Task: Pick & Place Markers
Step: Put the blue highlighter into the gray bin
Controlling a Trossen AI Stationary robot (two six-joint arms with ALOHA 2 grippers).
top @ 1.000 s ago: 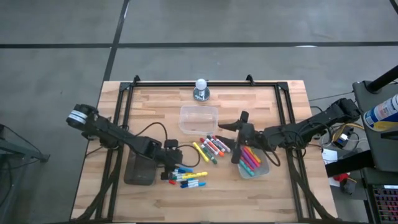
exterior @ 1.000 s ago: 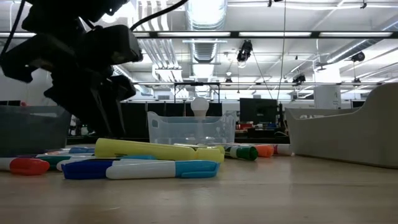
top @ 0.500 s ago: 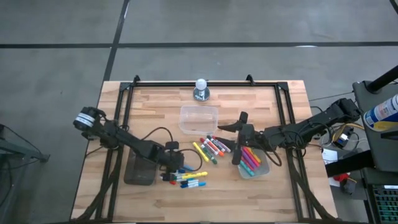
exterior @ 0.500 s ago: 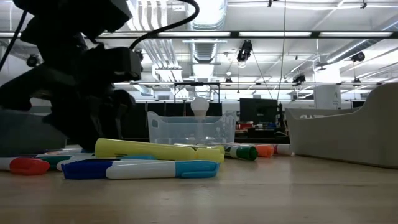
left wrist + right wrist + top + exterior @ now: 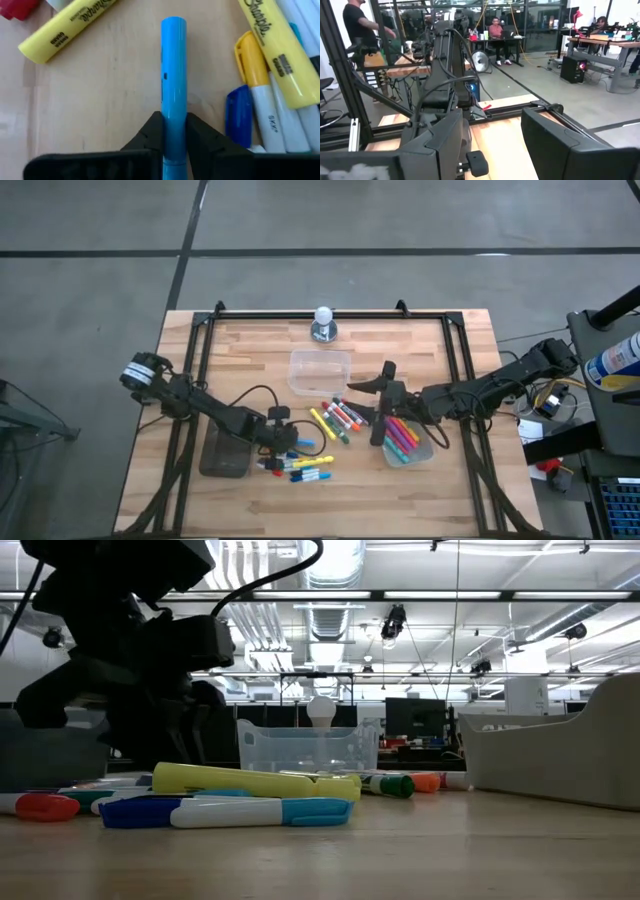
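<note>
Wooden desk (image 5: 250, 350) holds scattered markers (image 5: 340, 418); left gripper (image 5: 174, 131) jaws pinch a light-blue marker (image 5: 173, 75), while right gripper (image 5: 378, 432) jaws stand spread above a clear tub (image 5: 425, 450).

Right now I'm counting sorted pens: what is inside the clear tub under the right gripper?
The tub holds a bundle of markers: pink, orange, green and purple show. The right gripper and its arm hang over the tub's far edge, so markers beneath them cannot be counted.
</note>
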